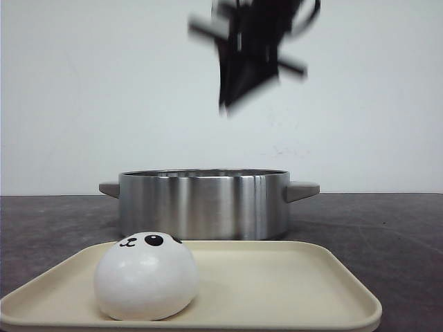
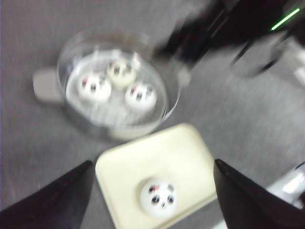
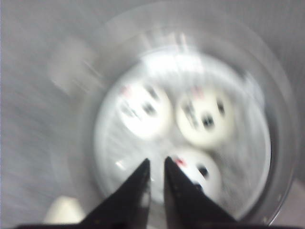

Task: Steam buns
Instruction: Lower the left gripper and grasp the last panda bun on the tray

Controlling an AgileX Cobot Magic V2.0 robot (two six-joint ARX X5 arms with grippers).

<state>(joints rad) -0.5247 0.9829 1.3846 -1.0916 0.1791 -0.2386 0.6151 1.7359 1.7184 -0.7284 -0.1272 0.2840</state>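
Left gripper (image 2: 151, 200) open over last bun (image 2: 159, 198); descend centred, squeeze gently. Right gripper (image 3: 156, 183) nearly closed, empty above pot (image 1: 203, 203).

The dark grey, faintly speckled desk (image 1: 387, 228) carries two things directly. One is a round brushed-steel pot (image 1: 204, 204) with stubby grey side handles, standing straight below the right end effector (image 3: 156, 183), whose fingers are nearly closed above its open mouth. The other is a pale cream rectangular plastic tray (image 1: 277, 290) with rounded corners and a low raised rim. It lies flat just beside the pot, almost touching its wall, and sits below the left end effector (image 2: 152, 200), framed between that one's widely spread fingers.
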